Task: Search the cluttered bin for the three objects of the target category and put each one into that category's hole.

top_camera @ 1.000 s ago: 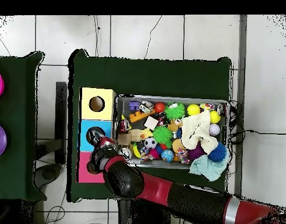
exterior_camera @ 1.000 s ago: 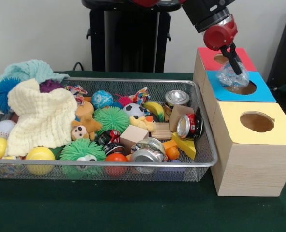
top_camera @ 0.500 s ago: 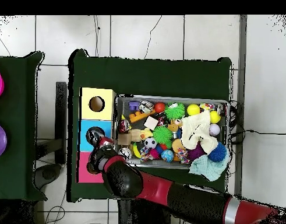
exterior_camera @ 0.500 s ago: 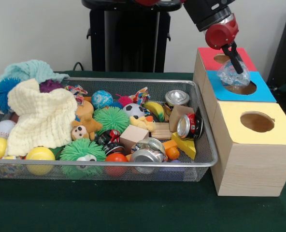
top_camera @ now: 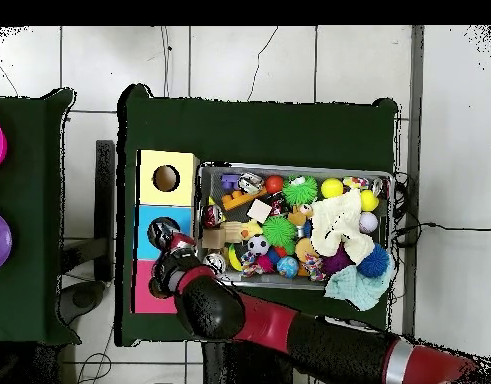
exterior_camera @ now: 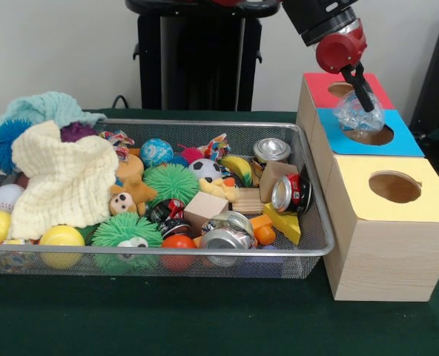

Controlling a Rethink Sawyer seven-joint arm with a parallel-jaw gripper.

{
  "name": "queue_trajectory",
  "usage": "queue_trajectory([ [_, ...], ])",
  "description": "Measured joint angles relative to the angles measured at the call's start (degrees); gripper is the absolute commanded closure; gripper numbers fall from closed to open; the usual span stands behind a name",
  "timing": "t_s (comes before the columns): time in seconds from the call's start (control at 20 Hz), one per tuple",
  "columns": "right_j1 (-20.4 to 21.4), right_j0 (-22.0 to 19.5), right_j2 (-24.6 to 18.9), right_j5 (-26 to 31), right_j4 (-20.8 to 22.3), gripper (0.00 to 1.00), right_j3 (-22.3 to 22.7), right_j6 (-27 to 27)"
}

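Observation:
My gripper (exterior_camera: pixel 366 104) hangs over the blue box (exterior_camera: pixel 406 139), just above the back rim of its round hole (exterior_camera: pixel 373 136). It is shut on a crumpled clear plastic bottle (exterior_camera: pixel 354 117) with blue flecks, whose underside sits close to the hole's rim. In the overhead view the gripper (top_camera: pixel 165 240) covers part of the blue box (top_camera: pixel 146 218), and the bottle is hidden there. The wire bin (exterior_camera: pixel 205 124) holds crushed cans (exterior_camera: pixel 291 193), one of them silver (exterior_camera: pixel 271 150), among several toys.
A red box (exterior_camera: pixel 319 89) stands behind the blue one and a yellow box (exterior_camera: pixel 431 206) with an open hole in front. The bin also holds a cream cloth (exterior_camera: pixel 67 182), green spiky balls (exterior_camera: pixel 171 182), a wooden block (exterior_camera: pixel 205 206) and a cheese wedge (exterior_camera: pixel 285 222).
The gripper has risen a little over the blue box, with the clear bottle still in it. The bin's contents have not moved.

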State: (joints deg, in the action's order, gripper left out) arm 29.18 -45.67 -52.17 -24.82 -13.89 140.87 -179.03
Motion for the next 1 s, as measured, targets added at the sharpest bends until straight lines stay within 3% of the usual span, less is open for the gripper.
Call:
queue_trajectory([
  [1.0,-7.24,2.30,2.52,-0.13,0.79,1.00,-4.64,0.00],
])
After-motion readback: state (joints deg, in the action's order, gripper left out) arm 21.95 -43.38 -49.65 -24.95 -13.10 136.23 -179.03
